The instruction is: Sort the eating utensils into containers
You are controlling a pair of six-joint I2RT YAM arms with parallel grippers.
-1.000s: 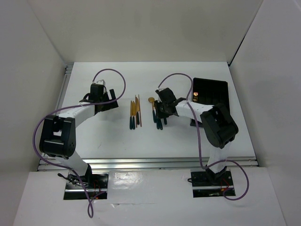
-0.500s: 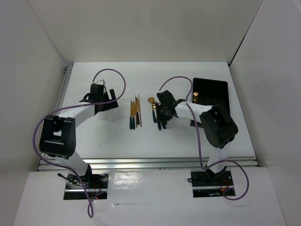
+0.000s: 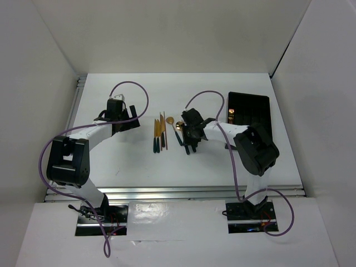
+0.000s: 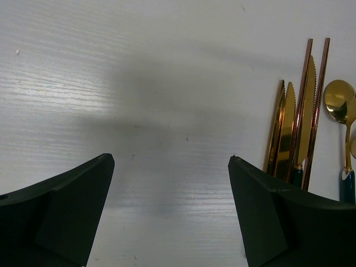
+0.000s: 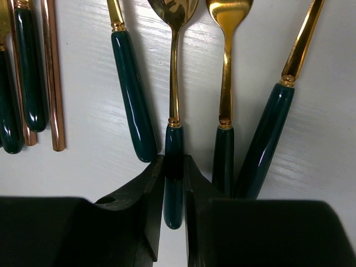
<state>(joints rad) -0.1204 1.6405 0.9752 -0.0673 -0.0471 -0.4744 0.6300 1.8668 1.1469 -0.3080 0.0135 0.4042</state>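
Right now your right gripper (image 5: 173, 181) is clamping the teal handle of a spoon (image 5: 174, 83). Both fingers (image 5: 146, 206) are pressing in on the handle's lower part, and the gold bowl is pointing to 12 o'clock in the wrist view. Whether the spoon is lying on the table (image 5: 89, 167) or lifted off it, you cannot tell.

A fork is lying just beside it at 3 o'clock, running parallel. Beyond that, a slanting piece (image 5: 266, 139) is leaning its teal handle toward the gripper, with its head cut off by the picture's edge. At 9 o'clock of the held spoon another handle (image 5: 132, 94) is lying close by. Farther out the same way, a stick (image 5: 53, 72) is lying next to two more teal handles (image 5: 28, 72).

From above, the tray (image 3: 257, 105) is sitting at about 2 o'clock from your right gripper — well apart from it, with the right arm crossing over its near end.

Your left gripper (image 4: 169, 217) is hovering over bare table with its jaws spread wide, holding nothing. At its 3 o'clock the knives (image 4: 286, 133) are lying blade-up toward 12, with copper sticks among them — all apart from the fingers.
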